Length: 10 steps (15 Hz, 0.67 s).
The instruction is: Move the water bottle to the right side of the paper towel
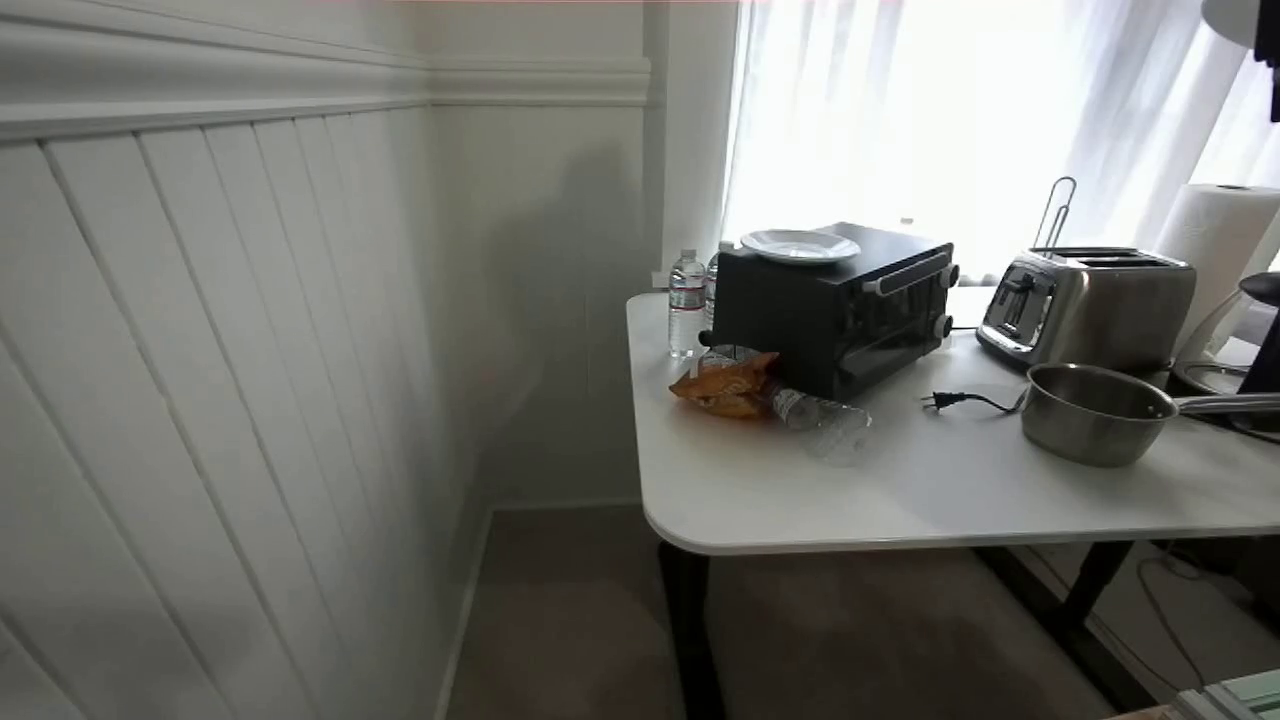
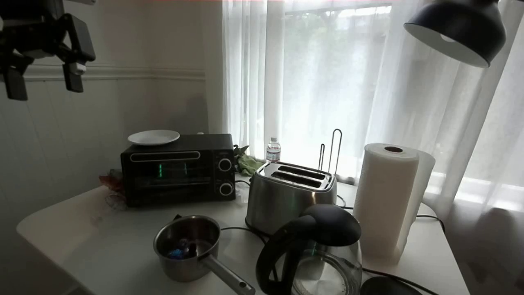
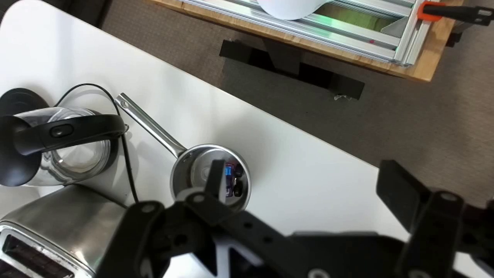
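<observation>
Several clear water bottles show. One upright bottle [image 1: 687,305] stands at the table's corner beside the black oven, with another partly hidden behind it. A clear bottle [image 1: 825,425] lies on its side by an orange bag. Another bottle [image 2: 273,150] stands behind the toaster, near the window. The paper towel [image 2: 385,200] is a tall white roll standing right of the toaster; it shows partly in an exterior view [image 1: 1215,240]. My gripper [image 2: 46,90] is open and empty, high above the table, far from bottles and roll. In the wrist view the gripper [image 3: 303,166] has its fingers wide apart.
A black toaster oven [image 2: 176,172] carries a white plate [image 2: 153,137]. A silver toaster [image 2: 282,200], a saucepan [image 3: 210,148] with a small toy car inside and a glass kettle [image 2: 323,270] stand on the white table [image 1: 780,500]. A black lamp [image 2: 458,32] hangs at upper right. Cords lie around.
</observation>
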### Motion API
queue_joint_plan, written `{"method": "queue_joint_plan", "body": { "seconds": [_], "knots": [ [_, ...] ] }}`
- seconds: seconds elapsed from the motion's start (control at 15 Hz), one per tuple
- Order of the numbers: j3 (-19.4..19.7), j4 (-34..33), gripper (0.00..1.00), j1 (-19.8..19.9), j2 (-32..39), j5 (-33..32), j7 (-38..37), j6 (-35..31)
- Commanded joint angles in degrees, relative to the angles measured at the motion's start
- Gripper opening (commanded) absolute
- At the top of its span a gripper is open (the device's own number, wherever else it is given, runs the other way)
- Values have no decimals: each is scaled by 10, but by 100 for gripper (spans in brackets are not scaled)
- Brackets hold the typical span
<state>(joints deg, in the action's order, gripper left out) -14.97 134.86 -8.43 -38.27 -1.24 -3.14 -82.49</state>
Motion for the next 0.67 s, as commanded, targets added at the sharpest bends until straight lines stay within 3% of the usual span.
{"method": "queue_joint_plan", "body": {
  "seconds": [0.0,0.27,0.6],
  "knots": [
    [8,-1,100,-12,3,-4,-6,1],
    [10,-10,100,-2,17,-3,-21,4],
    [59,-3,100,44,14,-21,-62,19]
  ]
}}
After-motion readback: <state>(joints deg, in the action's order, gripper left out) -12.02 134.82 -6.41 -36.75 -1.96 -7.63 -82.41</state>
